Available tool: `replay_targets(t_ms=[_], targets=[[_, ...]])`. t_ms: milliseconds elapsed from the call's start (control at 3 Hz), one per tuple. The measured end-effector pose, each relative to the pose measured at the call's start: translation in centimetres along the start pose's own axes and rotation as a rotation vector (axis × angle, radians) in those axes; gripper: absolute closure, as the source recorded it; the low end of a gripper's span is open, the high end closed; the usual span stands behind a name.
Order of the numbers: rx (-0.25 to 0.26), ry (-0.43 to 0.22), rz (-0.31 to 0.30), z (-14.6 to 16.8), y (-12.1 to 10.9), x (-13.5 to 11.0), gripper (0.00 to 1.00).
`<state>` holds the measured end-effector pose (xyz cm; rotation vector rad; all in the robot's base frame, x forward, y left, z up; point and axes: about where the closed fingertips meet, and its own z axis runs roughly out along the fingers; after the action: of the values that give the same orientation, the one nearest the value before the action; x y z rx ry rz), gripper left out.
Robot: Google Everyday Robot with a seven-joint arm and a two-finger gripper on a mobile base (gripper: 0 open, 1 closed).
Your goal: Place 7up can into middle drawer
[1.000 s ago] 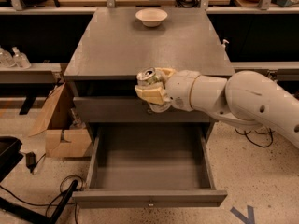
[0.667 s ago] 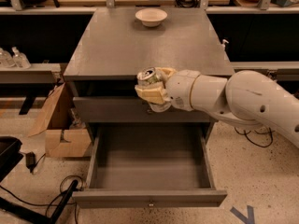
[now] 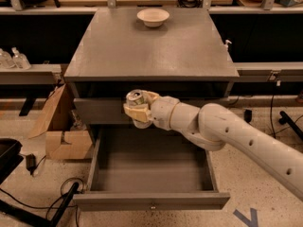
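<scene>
My gripper point(image 3: 138, 109) is shut on the 7up can point(image 3: 136, 99), a small silver-white can with a shiny top, held upright. It hangs in front of the closed upper drawer front, just below the cabinet top's front edge. The middle drawer point(image 3: 151, 201) is pulled wide open below, a deep grey tray with a narrow front panel and a small centre knob. The can is above the drawer's back left part. My white arm point(image 3: 227, 136) reaches in from the right.
A white bowl point(image 3: 153, 17) sits at the back of the grey cabinet top point(image 3: 151, 46). A cardboard box point(image 3: 64, 131) stands on the floor left of the cabinet. Black cables and a dark object lie at the lower left. Workbenches run behind.
The gripper with the can has moved down, from level with the cabinet top's front edge to in front of the upper drawer front.
</scene>
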<state>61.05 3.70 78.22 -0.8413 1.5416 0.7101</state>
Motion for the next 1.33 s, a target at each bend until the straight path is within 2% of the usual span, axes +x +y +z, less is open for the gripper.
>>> replay_targets(t_ms=[333, 667, 1000, 1333], targets=[[-0.058, -0.099, -0.028, 3.7, 1.9, 2.5, 1.00], [-0.131, -0.181, -0.002, 6.5, 3.6, 9.2, 1.00], [-0.130, -0.180, 0.042, 6.7, 3.8, 10.6, 1.00], [-0.131, -0.179, 0.031, 6.7, 3.9, 10.1, 1.00]])
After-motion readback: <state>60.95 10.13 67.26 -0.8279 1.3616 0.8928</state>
